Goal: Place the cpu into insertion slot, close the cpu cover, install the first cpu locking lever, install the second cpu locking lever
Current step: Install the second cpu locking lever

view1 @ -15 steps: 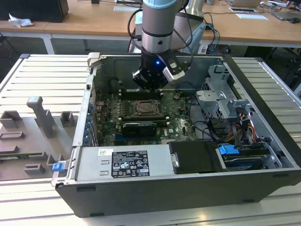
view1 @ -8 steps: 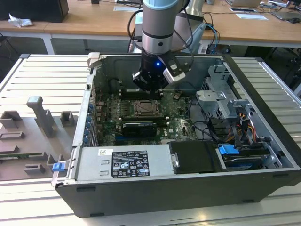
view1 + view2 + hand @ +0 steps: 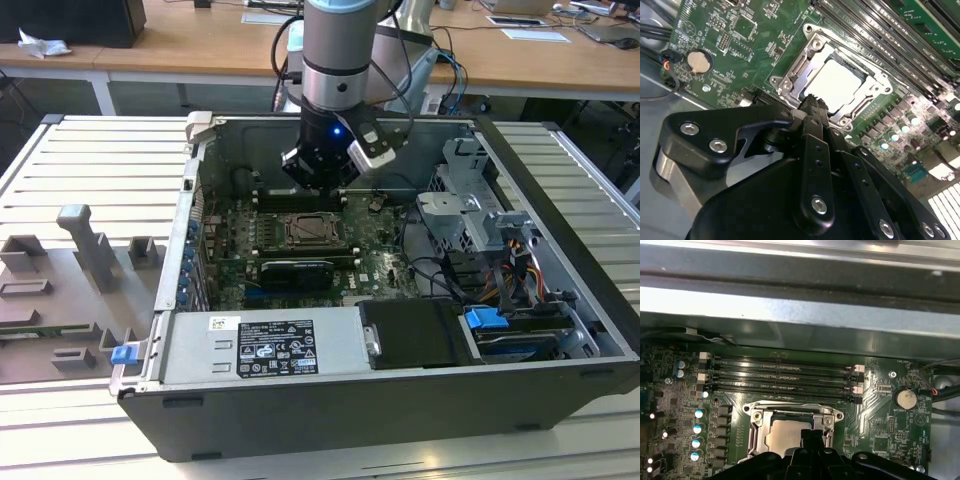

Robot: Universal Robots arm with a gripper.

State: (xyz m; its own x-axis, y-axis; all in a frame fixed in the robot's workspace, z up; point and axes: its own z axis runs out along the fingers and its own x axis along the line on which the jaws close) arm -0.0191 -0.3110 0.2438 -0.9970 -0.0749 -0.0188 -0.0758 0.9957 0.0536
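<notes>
The cpu [image 3: 837,82] lies flat in the insertion slot [image 3: 308,232] on the green motherboard, its pale metal face showing. The silver cpu cover [image 3: 812,47] lies down around it as a frame. In the first wrist view the cpu [image 3: 782,436] and cover [image 3: 790,412] sit just beyond my black fingertips. My gripper [image 3: 812,102] hovers at the socket's edge, fingers pressed together with nothing visible between them. In the exterior view the gripper [image 3: 322,180] hangs just behind the socket, inside the open computer case.
Long black memory slots [image 3: 780,375] with white clips run beside the socket, and the case wall [image 3: 790,315] rises behind them. A coin battery [image 3: 699,61], a black expansion card [image 3: 295,272], the power supply [image 3: 260,345] and a grey drive cage [image 3: 465,205] surround the work area.
</notes>
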